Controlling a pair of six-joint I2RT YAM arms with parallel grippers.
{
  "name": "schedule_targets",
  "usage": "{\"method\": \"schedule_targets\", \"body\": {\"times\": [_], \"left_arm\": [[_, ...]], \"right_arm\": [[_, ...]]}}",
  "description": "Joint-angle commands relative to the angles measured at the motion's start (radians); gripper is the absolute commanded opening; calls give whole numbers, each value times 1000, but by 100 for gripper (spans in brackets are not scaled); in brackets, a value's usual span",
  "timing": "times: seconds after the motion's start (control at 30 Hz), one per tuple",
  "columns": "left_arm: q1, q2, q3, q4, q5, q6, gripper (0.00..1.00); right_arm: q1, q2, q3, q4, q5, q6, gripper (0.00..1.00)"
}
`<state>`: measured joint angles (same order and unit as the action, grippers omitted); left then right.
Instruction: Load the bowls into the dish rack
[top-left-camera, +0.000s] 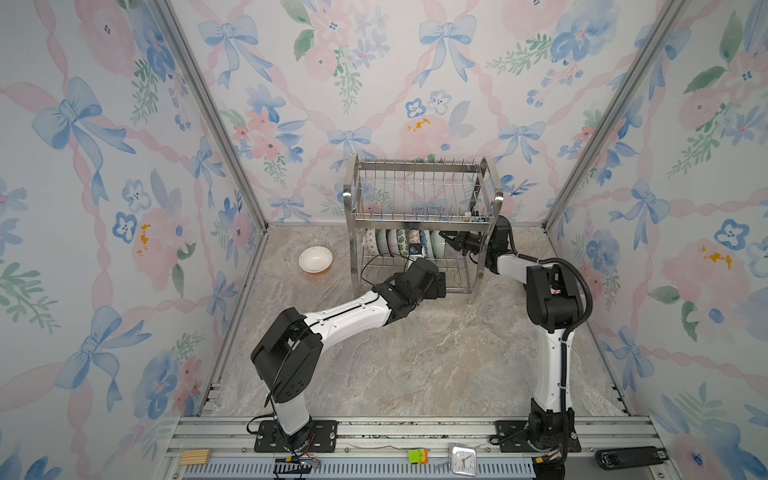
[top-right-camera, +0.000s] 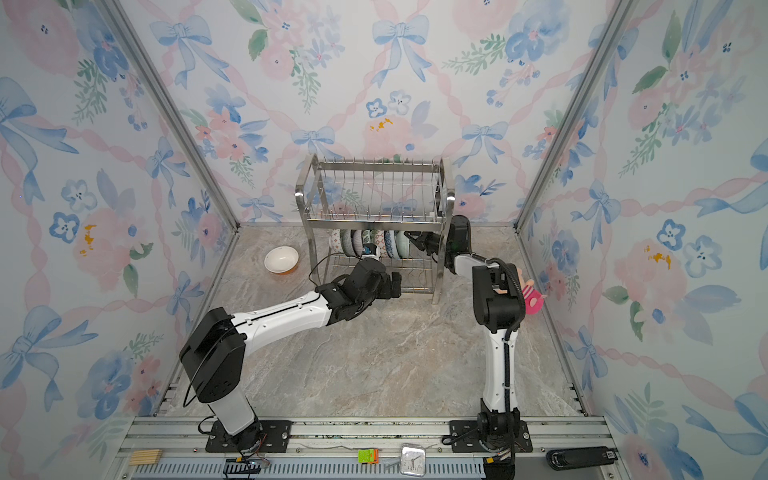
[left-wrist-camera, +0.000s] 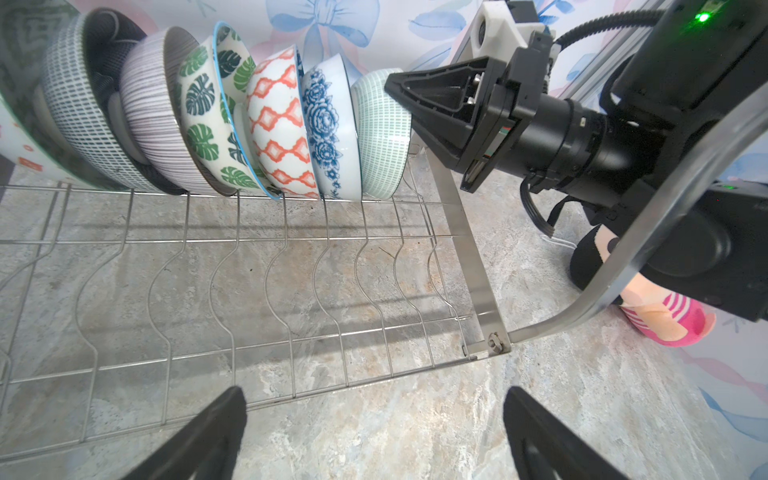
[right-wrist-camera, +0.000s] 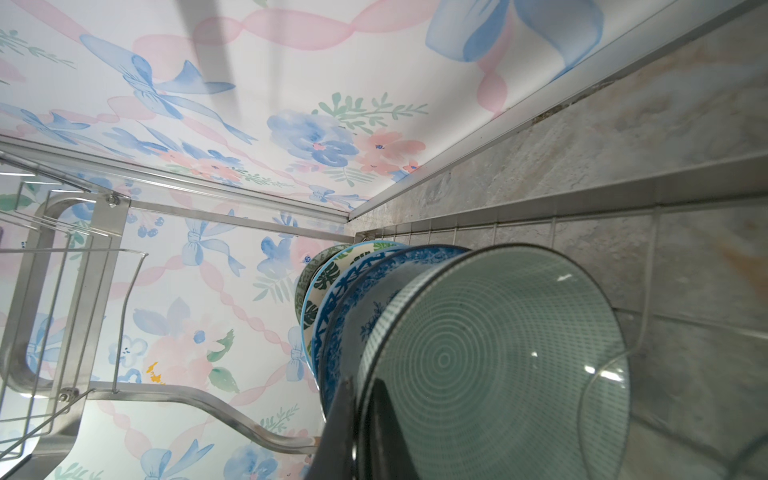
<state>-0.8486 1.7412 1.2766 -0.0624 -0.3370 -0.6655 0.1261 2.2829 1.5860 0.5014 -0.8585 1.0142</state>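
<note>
The left gripper (left-wrist-camera: 374, 392) is nearest. It hangs low over the table (top-left-camera: 415, 353), just in front of the lower tier of the rack (top-left-camera: 419, 227), with jaws released and nothing between them. I read this as a waiting post, close enough to steady the row but clear of the wires.

Beyond it, the bowls (left-wrist-camera: 278, 124) stand on edge in one tight row on the lower tier. Each leans on its neighbour with its mouth toward the right arm. Standing them this way packs many into a short tier.

The green bowl (left-wrist-camera: 382, 137) ends the row on the right. The right gripper (left-wrist-camera: 389, 81) reaches in from that side, clenched on the bowl's upper rim. This is probably because the thin rim suits narrow jaws and lets the bowl go in edge-on. I cannot tell whether the bowl is fully seated.

Left of the rack and well apart, a white bowl (top-left-camera: 315, 258) sits upright on the table, not yet loaded. The doll (top-right-camera: 533, 296) beside the right arm is no part of the job.
</note>
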Motion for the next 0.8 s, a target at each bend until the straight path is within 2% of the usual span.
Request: {"method": "schedule_targets", "body": {"times": [0.0, 0.23, 0.77], "left_arm": [[8, -34, -16, -14, -15, -7, 98], [8, -38, -17, -14, -14, -9, 98], [8, -53, -26, -16, -17, -11, 98]], "right_arm": [[21, -32, 29, -151, 33, -105, 0], [26, -37, 61, -275, 38, -194, 0], [30, -33, 91, -303, 19, -196, 14]]}}
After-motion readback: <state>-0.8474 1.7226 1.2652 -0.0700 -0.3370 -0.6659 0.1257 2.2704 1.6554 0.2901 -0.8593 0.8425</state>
